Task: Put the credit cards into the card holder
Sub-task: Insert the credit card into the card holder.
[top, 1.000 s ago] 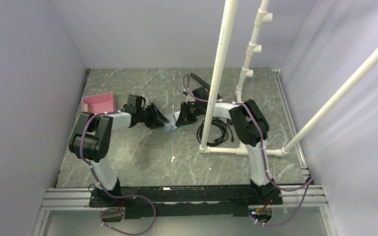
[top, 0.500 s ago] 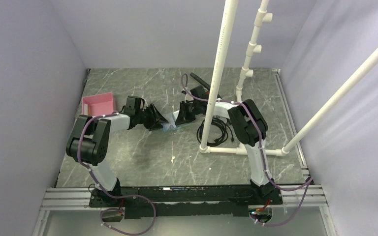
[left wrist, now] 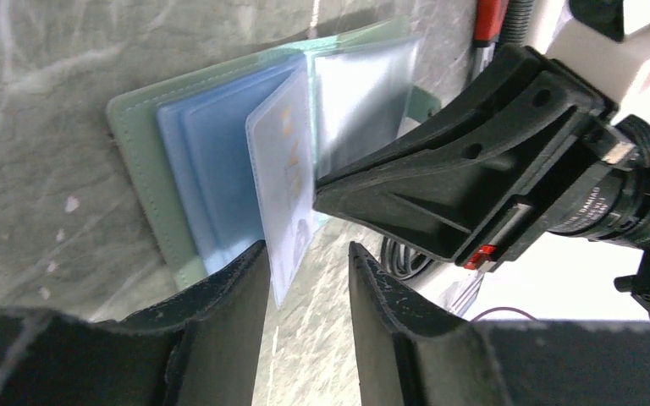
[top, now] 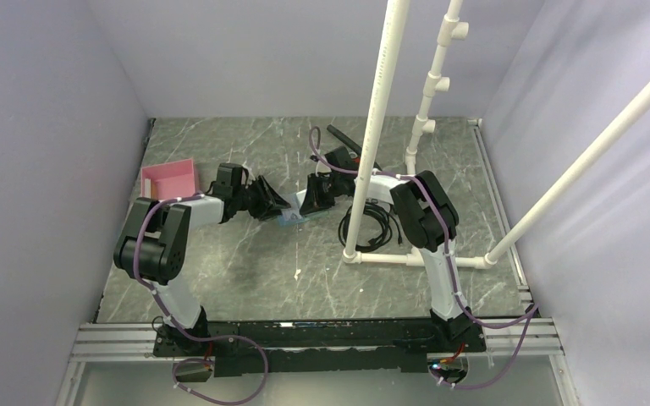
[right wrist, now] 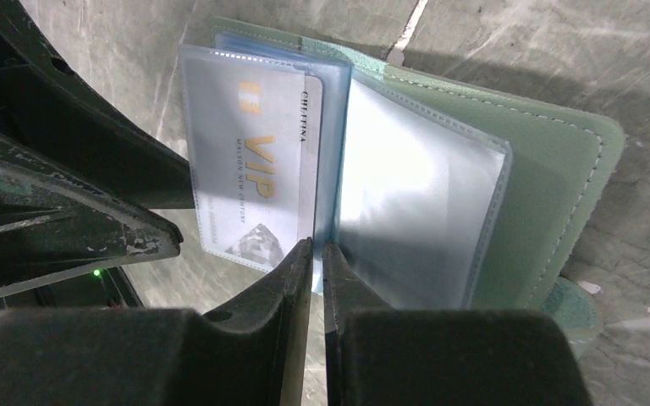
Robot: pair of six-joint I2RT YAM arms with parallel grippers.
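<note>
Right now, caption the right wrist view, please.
Right jaws pinch a clear sleeve of the open muted-green card holder, beside a silver VIP card.

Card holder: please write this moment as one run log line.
card holder: open on table | VIP card: in clear sleeve | left pincer: open around sleeve | right pincer: shut on sleeve edge

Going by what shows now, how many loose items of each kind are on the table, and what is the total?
Card holder: 1, lying open
Credit card: 1 visible, in a clear sleeve
Pink tray: 1
Black cable coil: 1
Dark stick-like object at the back: 1, kind unclear
Total: 5
</note>
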